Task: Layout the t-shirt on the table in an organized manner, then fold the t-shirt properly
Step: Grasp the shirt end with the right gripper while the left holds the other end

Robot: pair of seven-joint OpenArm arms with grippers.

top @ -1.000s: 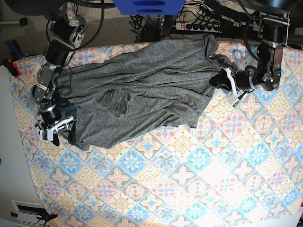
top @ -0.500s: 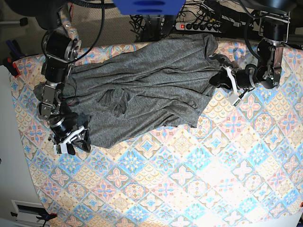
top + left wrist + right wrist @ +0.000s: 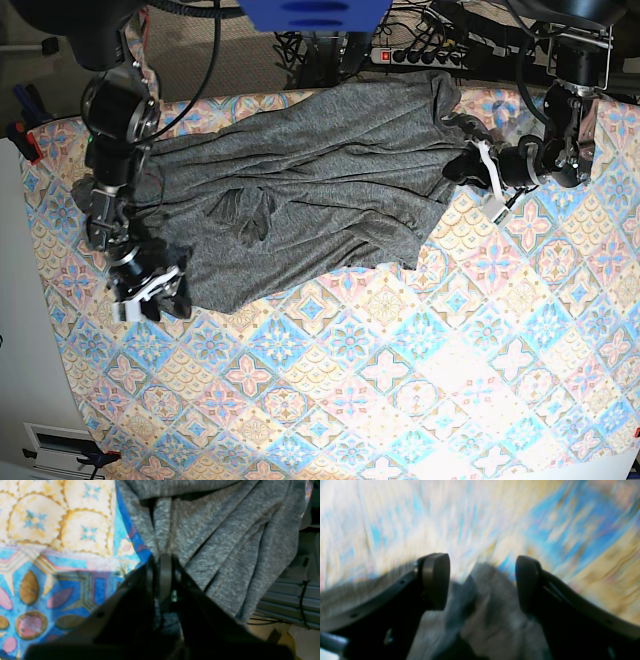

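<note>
**Spreading the shirt flat before any fold**

Working from the base view, we see the large dark heather-grey knit t-shirt (image 3: 300,190) lying rumpled across the far half of the wide table under its pastel cloth of blue, pink and beige floral diamonds (image 3: 400,380); one edge reaches the table's far side, and a bunched ridge sits near the middle of the fabric.

Our left gripper (image 3: 162,562) is clamped tight on a gathered pleat of grey fabric at the shirt's end on the base view's right; the folds fan away from the jaws in the left wrist view. Our right gripper (image 3: 482,580) stands with its jaws apart at the opposite corner; blurred grey cloth lies between the pads (image 3: 437,580), but we cannot tell whether they touch it, so we do not count it as a grip.

We judge the layout step unfinished; to do it well, we would secure the loose corner with the right gripper, then draw both ends apart, low over the cloth, so the wrinkles run out without dragging the tablecloth; pulling evenly matters, since one firm side alone would skew the shirt.

We find no brand, label or readable writing on the shirt, the table or the grippers.
</note>
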